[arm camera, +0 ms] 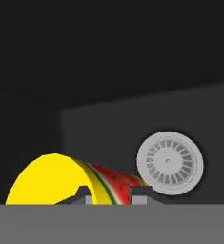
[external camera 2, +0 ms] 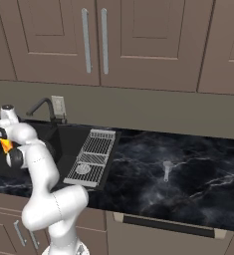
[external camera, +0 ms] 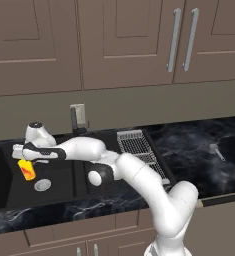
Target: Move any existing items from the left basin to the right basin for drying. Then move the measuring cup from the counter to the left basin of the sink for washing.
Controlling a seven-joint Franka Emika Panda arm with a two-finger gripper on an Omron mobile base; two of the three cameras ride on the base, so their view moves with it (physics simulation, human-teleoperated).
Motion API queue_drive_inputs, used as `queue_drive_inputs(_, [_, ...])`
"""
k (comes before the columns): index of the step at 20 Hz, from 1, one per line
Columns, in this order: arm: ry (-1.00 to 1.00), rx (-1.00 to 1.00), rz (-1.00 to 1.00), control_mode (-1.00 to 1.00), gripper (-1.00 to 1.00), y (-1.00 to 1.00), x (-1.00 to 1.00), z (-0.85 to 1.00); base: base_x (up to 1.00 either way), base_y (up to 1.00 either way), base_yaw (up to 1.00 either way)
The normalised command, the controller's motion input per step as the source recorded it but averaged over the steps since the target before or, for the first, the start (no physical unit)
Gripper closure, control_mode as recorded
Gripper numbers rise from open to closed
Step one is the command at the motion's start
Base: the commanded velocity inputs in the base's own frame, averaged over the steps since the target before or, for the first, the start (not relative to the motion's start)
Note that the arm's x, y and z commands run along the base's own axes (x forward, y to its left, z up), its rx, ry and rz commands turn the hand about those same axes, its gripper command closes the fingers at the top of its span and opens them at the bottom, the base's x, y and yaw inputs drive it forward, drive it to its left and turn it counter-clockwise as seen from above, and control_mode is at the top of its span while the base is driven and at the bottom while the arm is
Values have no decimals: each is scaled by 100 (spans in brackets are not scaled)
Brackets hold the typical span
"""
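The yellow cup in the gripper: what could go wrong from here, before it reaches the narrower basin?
1. The gripper pinches the yellow cup only at its rim, and the cup hangs tilted, so it may slip and drop back beside the drain of the left basin.
2. The carry to the right basin crosses the divider; carried low, the hanging cup could strike it.

Yellow cup (arm camera: 51,181) with red, white and green stripes at lower left, silver drain disc (arm camera: 169,164) in black basin (arm camera: 132,71), glossy black white-veined table (external camera: 199,150), white wire rack (external camera: 139,147), grey measuring scoop (external camera: 217,151), brown cabinets (external camera: 124,40)
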Motion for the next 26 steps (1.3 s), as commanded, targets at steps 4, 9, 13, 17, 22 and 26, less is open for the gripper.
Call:
queue_drive_inputs(4, [0, -6, 0, -100, 100, 1, -28, 51, 0, 0, 0])
queue_drive_inputs(9, [0, -3, 0, -100, 100, 0, -34, 48, 0, 0, 0])
queue_drive_inputs(13, [0, -3, -1, -100, 100, 0, -38, 44, 0, 0, 0])
queue_drive_inputs(17, [0, -2, -2, -100, 100, -3, -47, 33, 0, 0, 0])
queue_drive_inputs(22, [-4, -1, -4, -100, 100, -4, -59, 4, 0, 0, 0])
queue_drive_inputs(26, [-8, 0, -5, -100, 100, -4, -61, 6, 0, 0, 0])
